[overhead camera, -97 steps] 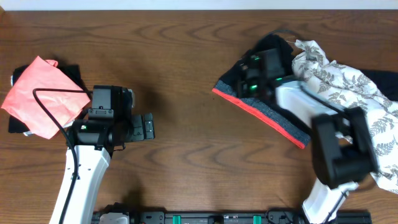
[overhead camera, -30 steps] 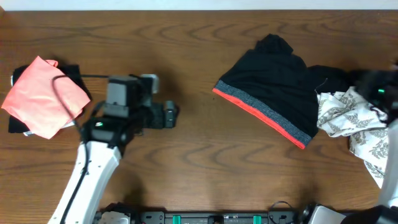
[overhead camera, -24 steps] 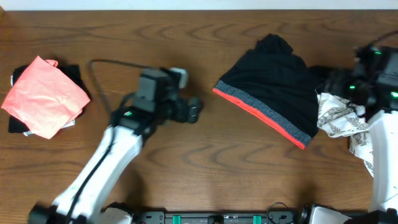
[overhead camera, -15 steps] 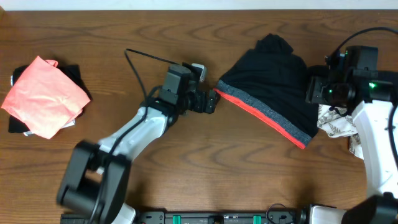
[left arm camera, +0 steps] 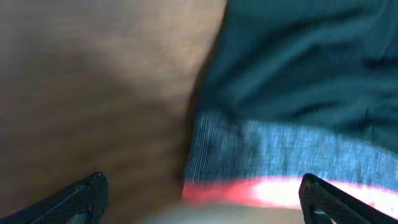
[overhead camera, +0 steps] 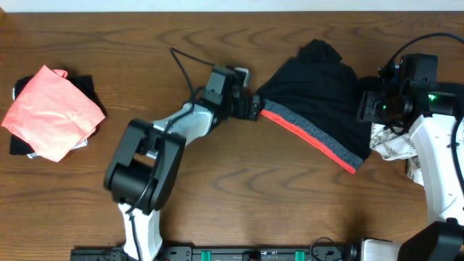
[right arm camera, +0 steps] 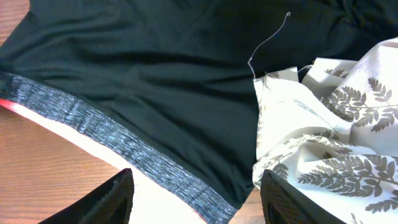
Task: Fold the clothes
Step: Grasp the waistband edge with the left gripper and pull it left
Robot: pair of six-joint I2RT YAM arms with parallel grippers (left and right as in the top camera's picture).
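The black leggings [overhead camera: 319,90] are spread in a rumpled heap on the right half of the wooden table [overhead camera: 217,188], with the grey waistband [overhead camera: 312,134] and its coral-red edge turned toward the front. The left gripper [overhead camera: 255,109] is seen at the waistband's left corner, its fingers spread wide to either side of that corner and nothing clamped. The right gripper [overhead camera: 362,110] is held over the leggings' right edge, where the white leaf-print cloth [overhead camera: 395,141] lies bunched against them; its fingers are parted and nothing is pinched between them. A coral-pink cloth [overhead camera: 51,112] is laid on a dark garment [overhead camera: 18,145] at the far left.
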